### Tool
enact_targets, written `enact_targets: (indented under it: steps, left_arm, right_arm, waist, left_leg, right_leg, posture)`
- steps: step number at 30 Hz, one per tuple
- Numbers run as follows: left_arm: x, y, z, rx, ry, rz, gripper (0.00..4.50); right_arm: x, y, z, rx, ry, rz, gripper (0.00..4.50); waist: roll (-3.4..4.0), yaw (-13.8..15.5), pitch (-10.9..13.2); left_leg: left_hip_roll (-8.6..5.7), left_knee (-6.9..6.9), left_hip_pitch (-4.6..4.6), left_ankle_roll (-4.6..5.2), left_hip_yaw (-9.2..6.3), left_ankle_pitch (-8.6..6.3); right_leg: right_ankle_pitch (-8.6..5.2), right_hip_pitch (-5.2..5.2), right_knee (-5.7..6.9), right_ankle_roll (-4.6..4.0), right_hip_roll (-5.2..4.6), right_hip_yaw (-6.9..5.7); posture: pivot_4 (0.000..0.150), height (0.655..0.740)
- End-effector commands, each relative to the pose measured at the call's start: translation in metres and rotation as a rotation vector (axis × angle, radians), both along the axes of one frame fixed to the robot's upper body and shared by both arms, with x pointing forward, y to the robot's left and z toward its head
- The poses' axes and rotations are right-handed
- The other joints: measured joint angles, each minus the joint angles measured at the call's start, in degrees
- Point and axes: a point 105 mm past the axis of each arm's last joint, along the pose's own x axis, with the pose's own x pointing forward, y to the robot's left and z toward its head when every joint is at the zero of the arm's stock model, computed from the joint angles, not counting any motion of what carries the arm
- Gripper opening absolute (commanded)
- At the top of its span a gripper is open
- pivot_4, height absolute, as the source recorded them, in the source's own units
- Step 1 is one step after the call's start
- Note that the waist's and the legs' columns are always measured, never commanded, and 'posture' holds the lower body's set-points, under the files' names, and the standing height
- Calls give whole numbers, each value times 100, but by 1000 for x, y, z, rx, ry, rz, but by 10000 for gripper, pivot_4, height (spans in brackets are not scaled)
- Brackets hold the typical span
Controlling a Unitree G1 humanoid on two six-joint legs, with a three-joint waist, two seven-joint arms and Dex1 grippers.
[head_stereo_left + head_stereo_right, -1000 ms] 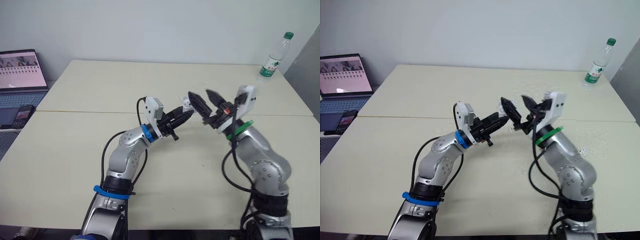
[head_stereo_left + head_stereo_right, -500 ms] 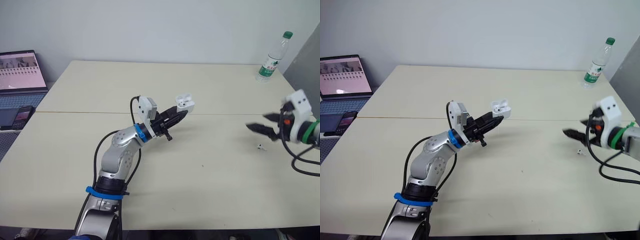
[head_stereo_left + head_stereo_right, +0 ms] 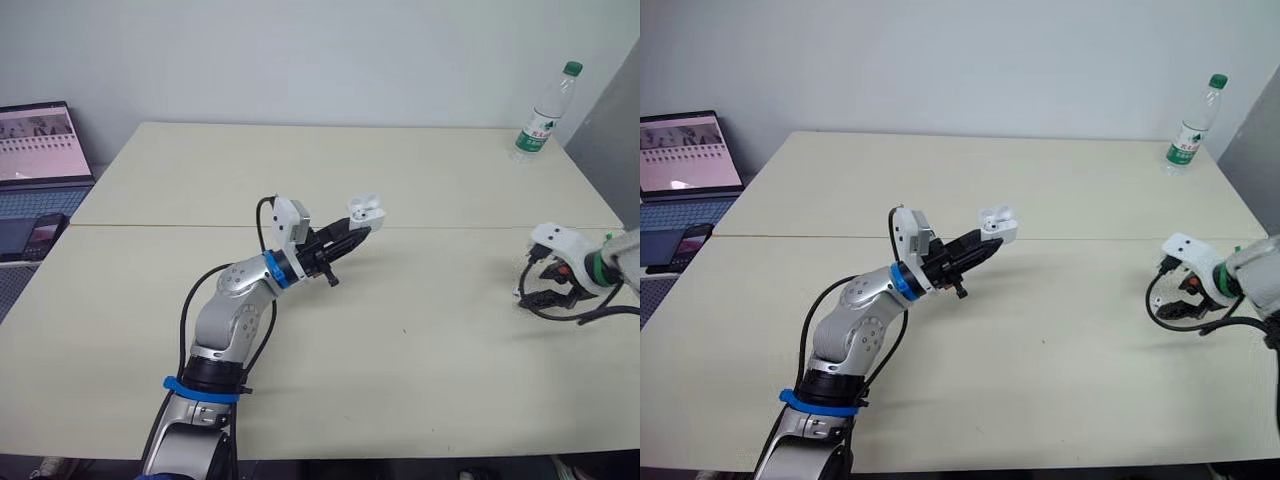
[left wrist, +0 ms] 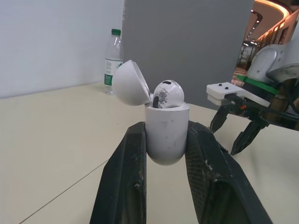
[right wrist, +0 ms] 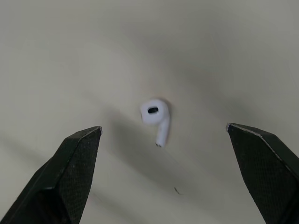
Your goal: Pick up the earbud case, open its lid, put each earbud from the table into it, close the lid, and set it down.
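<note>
Cream table: one case, lid open, clamped between the left gripper's fingers above the table's middle, with one earbud inside. One earbud lies loose on the table near its right edge, between the right gripper's wide-spread fingers, clear of both. One bottle at the far right corner; one laptop beyond the left edge.

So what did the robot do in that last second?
The right jaws swung away from the earbud case, out to the robot's right and down, and now hang open over the earbud lying on the table. The left jaws stayed clamped on the open case. The bottle and laptop did not move.
</note>
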Motion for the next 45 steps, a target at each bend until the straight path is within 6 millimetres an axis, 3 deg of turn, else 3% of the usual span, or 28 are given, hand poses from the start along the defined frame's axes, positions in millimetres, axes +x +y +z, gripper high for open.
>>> enact_targets:
  steps: [1,6,9,19,27,34,37,45]
  left_arm:
    - [-5,-1,13,-14,-62,-5,7814]
    - [-5,1,13,-14,-61,8,7814]
    - [-5,2,12,-13,-59,14,7814]
    - [-4,0,11,-13,-54,8,7814]
    - [-4,-2,10,-9,-51,-4,7814]
    - [-5,-2,9,-8,-51,-2,7814]
    - [-6,-3,9,-8,-51,-7,7814]
    - [-5,-5,10,-4,-54,-16,7814]
  right_arm:
    - [3,-5,4,-13,26,-36,44841]
    - [2,-2,-2,-13,70,-33,44841]
    - [0,-3,-3,-23,84,-28,38848]
    - [-5,0,-3,-13,97,-11,4248]
    - [-15,13,7,11,89,128,4066]
    - [-55,26,3,-125,43,703,4066]
    - [-69,25,-5,-165,51,828,4066]
    - [-78,22,-20,-302,32,1035,4066]
  waist:
    - [0,8,0]
    - [0,21,0]
    - [0,21,0]
    - [1,17,-1]
    - [2,17,0]
    - [2,23,0]
    - [2,19,0]
    - [5,-2,0]
  left_leg:
    - [-2,0,-1,0,-1,0]
    - [-6,0,-5,0,-3,0]
    - [-7,2,-4,0,-3,0]
    - [-4,3,-2,0,-5,0]
    - [-6,4,-3,0,-7,0]
    - [-9,5,-3,0,-10,-1]
    - [-8,11,1,0,-9,0]
    - [9,58,12,0,-17,0]
  right_leg:
    - [0,0,0,0,-2,-1]
    - [0,0,-2,-1,-10,-1]
    - [0,1,0,-1,-11,-1]
    - [1,1,4,-1,-11,-3]
    - [1,1,4,-1,-10,-4]
    - [0,4,2,2,-10,-8]
    - [0,9,4,3,-10,-8]
    - [3,35,14,7,1,-7]
  posture:
    - [1500,7362]
    - [1500,7362]
    - [1500,7362]
    - [1500,7362]
    - [1500,7362]
    - [1500,7362]
    - [1500,7362]
    - [1500,7362]
